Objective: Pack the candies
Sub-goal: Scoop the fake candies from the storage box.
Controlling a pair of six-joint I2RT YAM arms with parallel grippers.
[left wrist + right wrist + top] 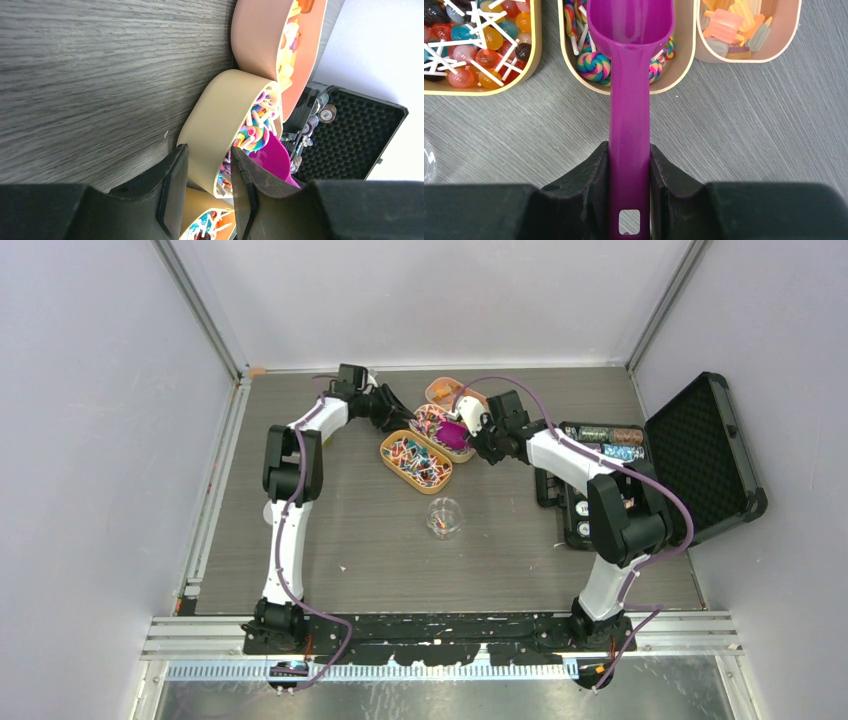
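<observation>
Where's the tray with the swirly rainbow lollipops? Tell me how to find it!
Find the open black case on the right of the table; just left of it sit three oval trays in a row. The middle tray, where the magenta scoop dips in, is yours. Only it holds rainbow swirl lollipops; its neighbours hold plain round lollipops and pastel ice-pop sweets.

Left hand (pixel 208 155) straddles the beige tray's (pixel 215 115) wall. Swirly candies (pixel 252 132) and the magenta scoop (pixel 275 157) sit inside it.

Bright even light, soft shadows, sharp focus, dark near edges
</observation>
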